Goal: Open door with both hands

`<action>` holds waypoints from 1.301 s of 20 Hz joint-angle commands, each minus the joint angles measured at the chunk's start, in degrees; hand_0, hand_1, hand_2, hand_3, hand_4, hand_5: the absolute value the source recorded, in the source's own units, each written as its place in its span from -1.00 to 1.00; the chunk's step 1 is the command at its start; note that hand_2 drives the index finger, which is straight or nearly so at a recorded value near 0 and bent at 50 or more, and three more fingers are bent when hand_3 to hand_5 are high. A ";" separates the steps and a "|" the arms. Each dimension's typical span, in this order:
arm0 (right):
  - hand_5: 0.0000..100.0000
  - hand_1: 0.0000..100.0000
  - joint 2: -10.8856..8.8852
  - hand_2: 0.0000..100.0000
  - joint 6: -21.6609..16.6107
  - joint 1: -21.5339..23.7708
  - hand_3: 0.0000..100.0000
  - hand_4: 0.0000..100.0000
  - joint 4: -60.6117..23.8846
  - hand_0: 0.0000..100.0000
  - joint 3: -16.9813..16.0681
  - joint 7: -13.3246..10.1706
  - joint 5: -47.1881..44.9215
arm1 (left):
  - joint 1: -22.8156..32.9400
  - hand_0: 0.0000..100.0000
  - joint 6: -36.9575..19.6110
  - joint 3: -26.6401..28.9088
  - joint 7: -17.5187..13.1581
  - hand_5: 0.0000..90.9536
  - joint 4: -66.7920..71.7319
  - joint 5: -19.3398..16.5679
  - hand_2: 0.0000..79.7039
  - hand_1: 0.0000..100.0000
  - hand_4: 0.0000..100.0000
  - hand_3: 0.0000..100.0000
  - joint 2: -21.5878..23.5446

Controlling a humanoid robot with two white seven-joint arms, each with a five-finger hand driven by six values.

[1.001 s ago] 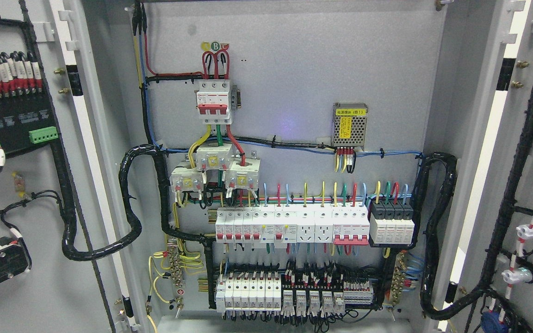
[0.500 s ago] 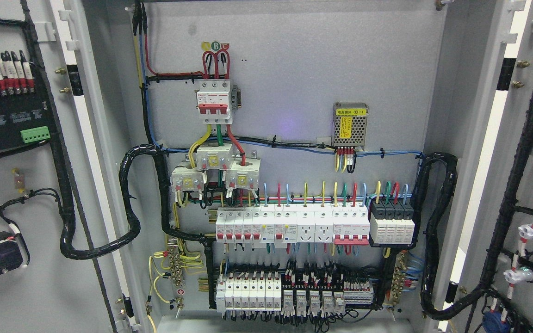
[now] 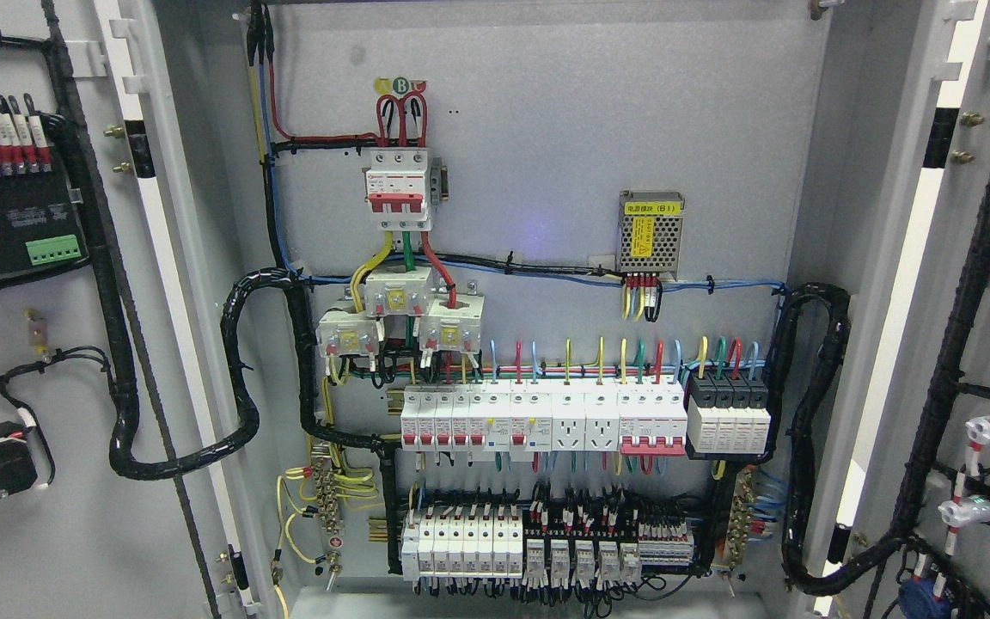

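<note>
Grey back panel [image 3: 546, 129]; white breakers [image 3: 538, 417], red toggles; black cable loom [image 3: 241, 378]; yellow-labelled silver power supply [image 3: 650, 230]; green terminal block [image 3: 53, 250].

We see no room beyond the grey cabinet interior [image 3: 546, 129] — its back panel fills the frame's middle, evenly lit, with a faint bluish glare [image 3: 534, 234] near centre. Breaker rows [image 3: 546, 417] and black cable looms [image 3: 241, 378] sit across the lower half.

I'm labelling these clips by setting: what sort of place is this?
Most likely the inside of an electrical distribution cabinet, in some industrial or training space; the room itself is out of view. Rows of circuit breakers, bundled black wiring looms and both doors swung open show it. No robot hand is in view.
</note>
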 commanded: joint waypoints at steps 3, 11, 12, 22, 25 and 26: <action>-1.00 -1.00 1.23 -1.00 0.01 0.85 -1.00 -1.00 0.40 -0.23 -1.49 0.00 -0.01 | -4.66 -1.00 3.53 -0.06 0.00 -1.00 3.36 -0.04 -1.00 -1.00 -1.00 -1.00 1.97; -1.00 -1.00 1.32 -1.00 0.01 2.08 -1.00 -1.00 1.10 -0.23 -2.90 -0.35 -3.08 | -5.10 -1.00 3.53 -0.15 0.00 -1.00 3.54 -0.13 -1.00 -1.00 -1.00 -1.00 2.15; -1.00 -1.00 1.32 -1.00 0.01 2.17 -1.00 -1.00 1.19 -0.23 -2.90 -0.87 -3.09 | -5.02 -1.00 3.53 -0.15 0.00 -1.00 3.54 -0.04 -1.00 -1.00 -1.00 -1.00 2.23; -1.00 -1.00 1.14 -1.00 -0.08 2.52 -1.00 -1.00 1.37 -0.23 -3.08 -1.76 -3.17 | 1.03 -1.00 -1.20 -0.33 -0.17 -1.00 -2.77 2.50 -1.00 -1.00 -1.00 -1.00 2.67; -1.00 -1.00 1.05 -1.00 -0.17 2.52 -1.00 -1.00 1.37 -0.23 -2.55 -1.76 -3.17 | 4.99 -1.00 -3.32 -0.33 -0.17 -1.00 -8.74 3.39 -1.00 -1.00 -1.00 -1.00 2.24; -1.00 -1.00 0.88 -1.00 -0.34 2.52 -1.00 -1.00 1.28 -0.23 -2.38 -1.67 -3.17 | 6.14 -1.00 -3.85 -0.24 -0.17 -1.00 -10.86 3.56 -1.00 -1.00 -1.00 -1.00 1.97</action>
